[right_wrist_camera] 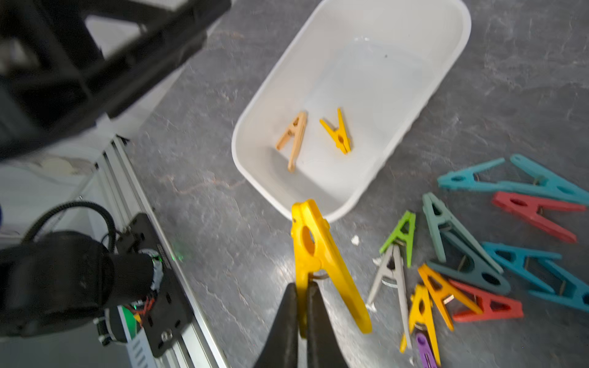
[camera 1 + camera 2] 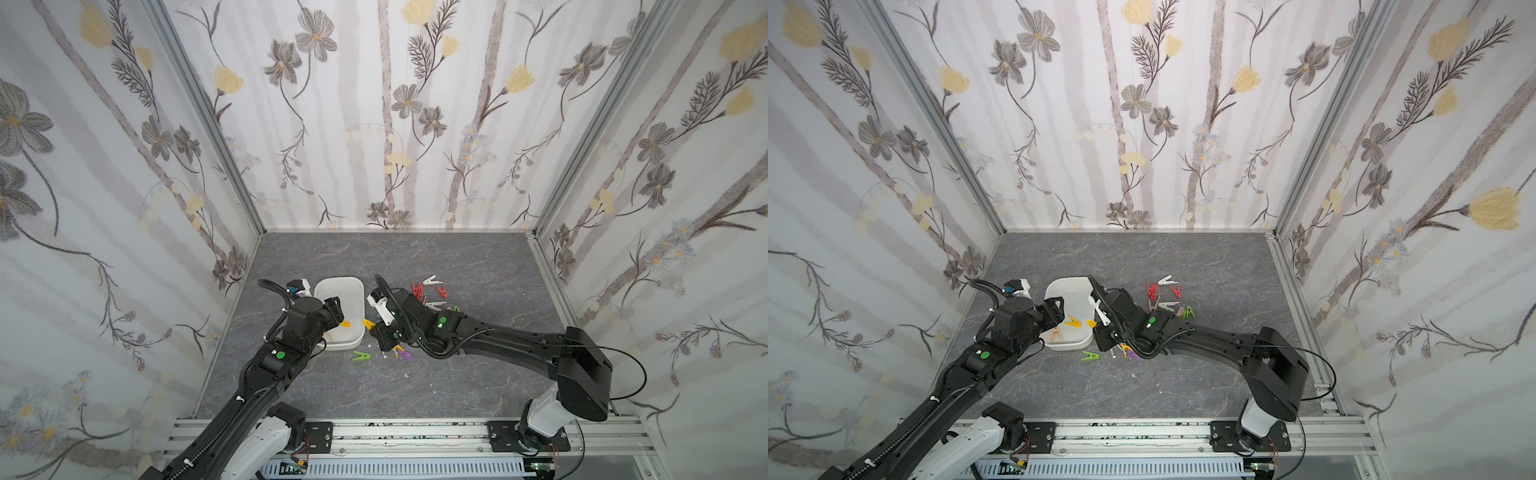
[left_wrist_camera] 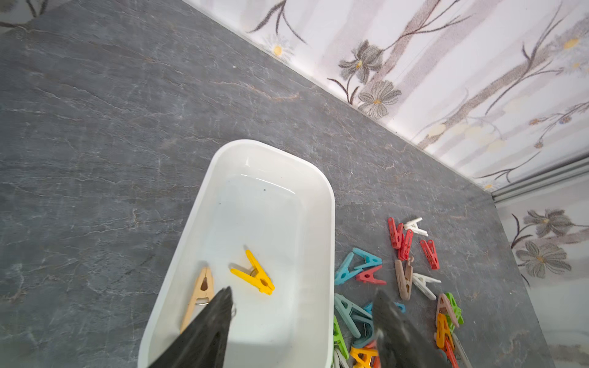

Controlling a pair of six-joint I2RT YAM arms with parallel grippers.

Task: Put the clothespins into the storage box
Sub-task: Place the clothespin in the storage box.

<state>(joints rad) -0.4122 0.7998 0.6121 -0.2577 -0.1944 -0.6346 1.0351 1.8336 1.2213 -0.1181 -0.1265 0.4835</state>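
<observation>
A yellow clothespin (image 1: 322,264) is being pinched by one of its two legs between the fingers of the right gripper (image 1: 301,296), which are being pressed together on it, while its other leg is being left splayed to one side. Its long axis is being pointed nose-first at the storage box (image 1: 255,121), with the nose being held right at the rim of the box's near end. In a top view the yellow clothespin (image 2: 368,323) is being shown just beside the near corner of the storage box (image 2: 340,280). The box is thus lying straight ahead of the held pin, and the coming move is judged to be a short carry forward over that wall before release. Inside, a beige clothespin (image 1: 293,140) and a second yellow clothespin (image 1: 338,132) are lying apart on the box floor. The left gripper (image 3: 302,291) is being held over the same near end with its jaws spread and nothing between them, so room there may be tight. The loose clothespins (image 1: 478,270) are lying heaped on the table (image 1: 223,223) beside the box, on the right arm's side.
</observation>
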